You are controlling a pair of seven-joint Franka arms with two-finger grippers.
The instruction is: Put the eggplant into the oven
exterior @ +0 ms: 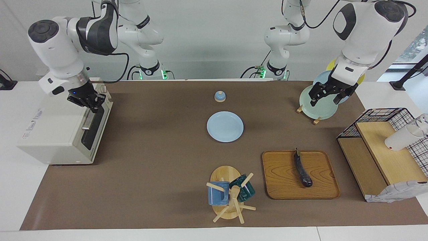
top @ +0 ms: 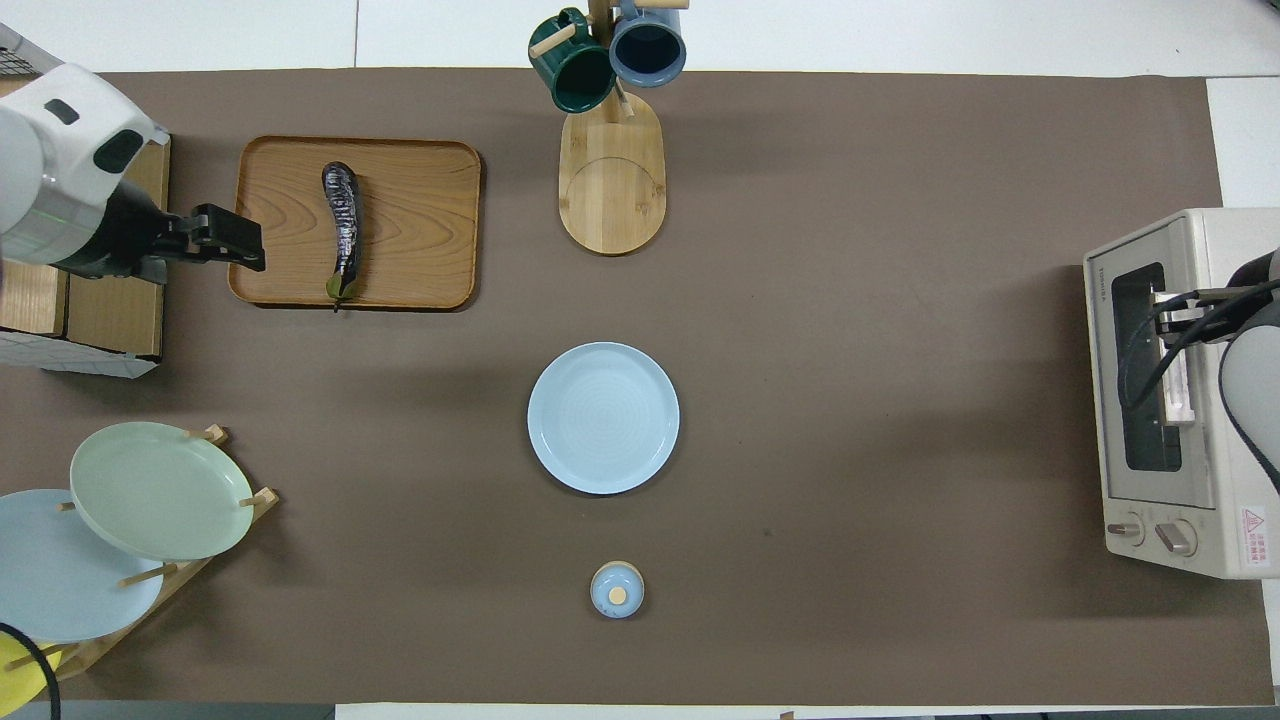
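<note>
The eggplant point(exterior: 302, 170) lies on a wooden tray point(exterior: 284, 182) toward the left arm's end of the table, stem end toward the robots; it also shows in the overhead view point(top: 342, 225). The cream-white oven point(exterior: 53, 134) stands at the right arm's end, door closed. My right gripper point(exterior: 90, 102) is at the oven door's bar handle point(exterior: 87, 122), and it also shows in the overhead view point(top: 1172, 310). My left gripper point(exterior: 331, 95) is open, empty and raised, beside the tray's edge in the overhead view point(top: 235, 240).
A light blue plate point(exterior: 224, 126) lies mid-table, with a small blue bell point(exterior: 219, 96) nearer to the robots. A mug tree point(exterior: 229, 194) holds two mugs beside the tray. A plate rack point(exterior: 317, 105) and a wire basket with wooden shelves point(exterior: 384, 150) stand at the left arm's end.
</note>
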